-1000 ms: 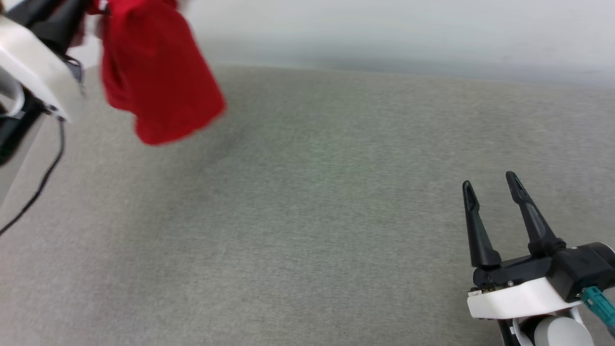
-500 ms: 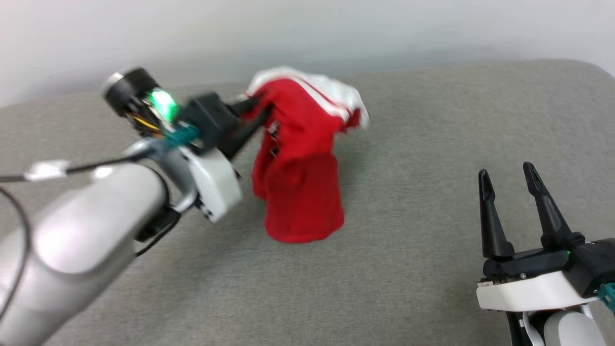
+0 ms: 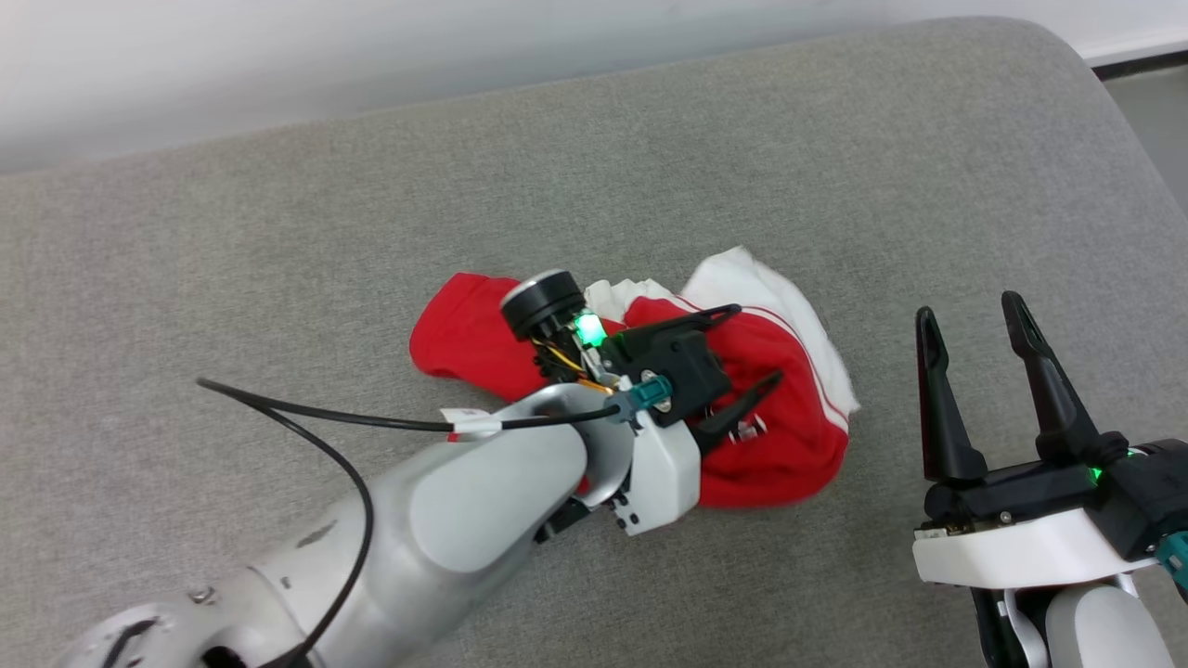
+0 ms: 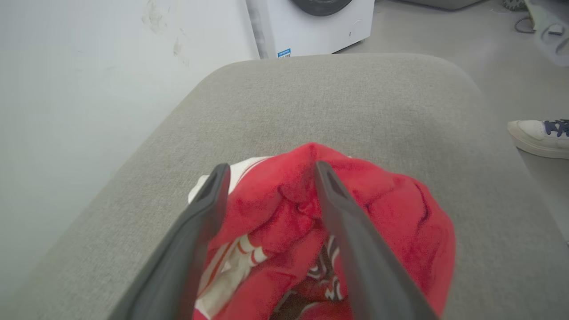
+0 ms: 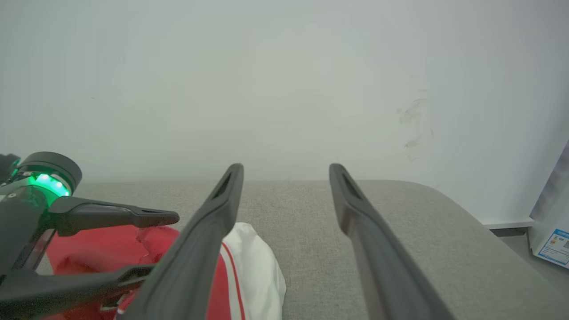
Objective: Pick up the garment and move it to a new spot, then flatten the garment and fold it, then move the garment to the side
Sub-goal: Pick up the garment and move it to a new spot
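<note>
The garment (image 3: 789, 445) is seen crumpled on the grey cushion (image 3: 278, 232) at the centre of the head view. The left tool (image 3: 756, 348) is poised just over it, with its fingers spread apart and nothing clamped. The right tool (image 3: 967, 308) is seen at the lower right, fingers apart, clear of the cloth

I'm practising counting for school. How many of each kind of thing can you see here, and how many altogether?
Garment: 1
Pincers: 2 (left pincer, right pincer)
Shoe: 1
Washing machine: 1
Grey cushion: 1
Total: 6
</note>
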Robot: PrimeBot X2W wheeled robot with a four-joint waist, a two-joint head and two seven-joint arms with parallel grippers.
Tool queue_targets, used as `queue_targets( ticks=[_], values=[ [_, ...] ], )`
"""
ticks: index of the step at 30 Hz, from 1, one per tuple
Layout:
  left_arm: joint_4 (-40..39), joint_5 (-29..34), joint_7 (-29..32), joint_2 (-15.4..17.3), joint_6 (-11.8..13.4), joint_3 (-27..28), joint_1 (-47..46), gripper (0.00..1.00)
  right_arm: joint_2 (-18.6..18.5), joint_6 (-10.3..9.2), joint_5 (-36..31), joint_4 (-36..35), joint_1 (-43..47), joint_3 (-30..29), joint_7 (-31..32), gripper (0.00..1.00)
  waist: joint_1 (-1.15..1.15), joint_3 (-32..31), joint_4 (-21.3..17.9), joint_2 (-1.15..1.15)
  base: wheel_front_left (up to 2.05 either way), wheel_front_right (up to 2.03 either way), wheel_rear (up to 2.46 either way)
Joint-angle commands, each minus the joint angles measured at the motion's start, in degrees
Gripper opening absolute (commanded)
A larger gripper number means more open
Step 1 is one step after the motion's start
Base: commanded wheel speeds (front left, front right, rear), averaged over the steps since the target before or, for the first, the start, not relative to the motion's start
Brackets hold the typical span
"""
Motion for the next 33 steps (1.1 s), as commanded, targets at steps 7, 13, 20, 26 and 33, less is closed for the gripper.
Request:
queue_targets(
  ticks=[7,13,20,26,33],
  values=[
    [6.5,-0.6,-6.2,-4.2,0.6,1.7,2.3,1.0,0.1,-0.02,0.4,0.4,0.4,-0.8,-0.1,1.0,0.0,-1.7,2.0,0.0,0.0,0.0,0.0],
    [3.9,-1.9,-7.3,-1.3,4.3,8.5,5.2,1.0,0.1,-0.02,-0.7,1.1,2.0,-1.9,-0.1,1.0,0.0,-6.4,6.6,0.0,0.0,0.0,0.0],
    [-9.9,-1.8,-7.2,8.2,12.1,25.1,17.6,1.0,0.1,-0.02,-1.8,0.4,4.0,-4.4,-0.1,1.0,0.0,-11.2,12.4,0.0,0.0,0.0,0.0],
    [-18.3,-3.3,-7.2,10.4,14.2,34.6,31.5,1.0,0.1,-0.02,-1.5,0.0,5.2,-4.8,-0.1,1.0,0.0,-12.8,14.1,0.0,0.0,0.0,0.0],
    [-24.3,-0.9,-7.2,7.2,13.4,41.4,46.7,1.0,0.1,-0.02,-0.9,-0.6,6.5,-4.5,-0.1,1.0,0.0,-13.7,14.5,0.0,0.0,0.0,0.0]
  ],
)
